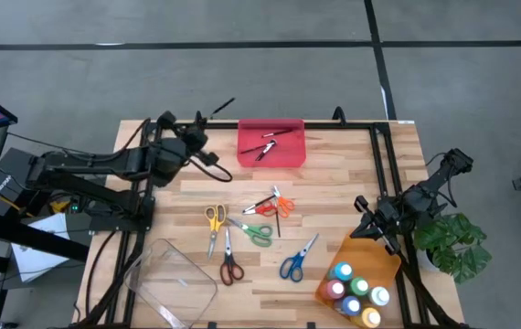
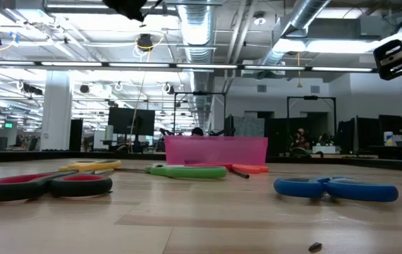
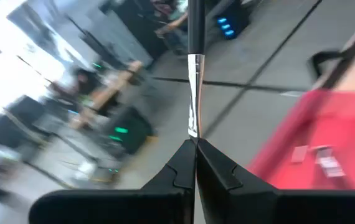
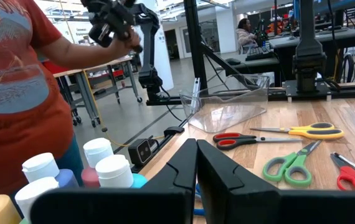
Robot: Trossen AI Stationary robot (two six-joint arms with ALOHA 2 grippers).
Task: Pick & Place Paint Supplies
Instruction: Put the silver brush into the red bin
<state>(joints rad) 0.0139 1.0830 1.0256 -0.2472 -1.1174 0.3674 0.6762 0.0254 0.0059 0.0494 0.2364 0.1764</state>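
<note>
My left gripper (image 1: 202,121) hovers over the table's far left, just left of the red tray (image 1: 271,144), and is shut on a thin dark brush (image 1: 223,107). The red tray holds more brushes (image 1: 267,146). Several scissors lie flat mid-table: yellow (image 1: 215,219), orange-red (image 1: 274,203), green (image 1: 256,232), red (image 1: 230,266) and blue (image 1: 295,261). White-capped paint bottles (image 1: 356,291) stand in an orange tray (image 1: 361,251) at the near right. My right gripper (image 4: 196,146) waits shut by that tray's far corner, with nothing between its fingers. My left gripper pinches the brush between its two fingertips at the end by the silver ferrule (image 3: 193,121). The brush runs straight on from the fingers, its dark handle (image 3: 195,25) pointing away from them. The fingers lie about level. The brush is lifted clear of the table and the tray.
A clear plastic tray (image 1: 171,280) lies at the near left. A black frame rail (image 1: 384,174) runs along the table's right side, with a potted plant (image 1: 457,242) beyond it. A person in an orange-red shirt (image 4: 15,93) stands beside the table.
</note>
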